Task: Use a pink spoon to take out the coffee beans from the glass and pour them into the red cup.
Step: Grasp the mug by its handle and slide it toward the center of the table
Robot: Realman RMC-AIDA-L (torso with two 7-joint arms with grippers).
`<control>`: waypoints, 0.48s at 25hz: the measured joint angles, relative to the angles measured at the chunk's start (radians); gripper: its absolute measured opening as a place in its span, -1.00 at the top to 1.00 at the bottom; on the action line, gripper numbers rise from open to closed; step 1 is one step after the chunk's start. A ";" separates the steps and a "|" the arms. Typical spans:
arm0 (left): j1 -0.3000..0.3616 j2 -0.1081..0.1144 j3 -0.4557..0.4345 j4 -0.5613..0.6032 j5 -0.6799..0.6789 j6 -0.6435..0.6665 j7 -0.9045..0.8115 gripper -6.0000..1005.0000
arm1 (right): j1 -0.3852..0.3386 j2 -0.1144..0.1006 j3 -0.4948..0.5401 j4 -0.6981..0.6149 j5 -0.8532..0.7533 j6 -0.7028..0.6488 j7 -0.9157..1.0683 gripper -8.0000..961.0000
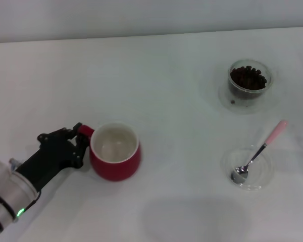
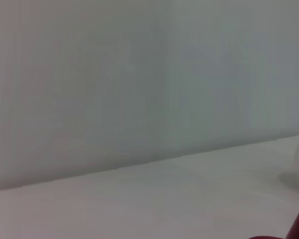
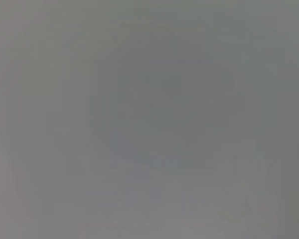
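right at the left gripper sits the red cup, its little loop handle pinched between the closed jaws, so that arm looks like it's moving the cup. no right gripper anywhere i can see. scooping hasn't started imo: the pink spoon lies untouched, well off past the far side of the cup from the jaws, bowl down in a shallow clear dish. its long axis runs diagonally, pink end pointing up and away toward the glass full of coffee beans. next move needs someone grabbing that handle.
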 joint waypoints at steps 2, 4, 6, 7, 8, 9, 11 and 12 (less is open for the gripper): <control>-0.019 0.000 0.000 0.000 0.014 0.014 0.000 0.74 | 0.000 0.000 0.000 0.000 0.000 0.000 0.000 -0.81; -0.041 0.000 0.000 0.001 0.031 0.034 0.000 0.74 | 0.001 0.000 0.001 0.001 -0.001 0.000 0.000 -0.81; -0.066 -0.001 -0.002 0.000 0.058 0.061 -0.002 0.75 | 0.001 0.000 0.002 0.001 -0.001 0.000 0.000 -0.81; -0.074 -0.002 -0.003 -0.002 0.068 0.072 -0.003 0.75 | 0.001 0.000 0.002 0.001 -0.001 0.000 0.000 -0.81; -0.074 -0.002 -0.003 -0.002 0.068 0.072 -0.003 0.75 | 0.002 0.000 0.002 0.001 -0.001 0.000 0.000 -0.81; -0.105 -0.002 -0.003 -0.008 0.093 0.102 -0.008 0.76 | 0.002 0.000 0.002 0.001 -0.001 0.000 0.000 -0.81; -0.123 -0.002 -0.004 -0.010 0.107 0.118 -0.010 0.76 | 0.003 0.000 0.002 0.001 -0.001 0.000 0.000 -0.81; -0.131 -0.002 -0.004 -0.012 0.113 0.123 -0.010 0.76 | 0.003 0.001 0.002 0.002 -0.001 0.000 0.000 -0.81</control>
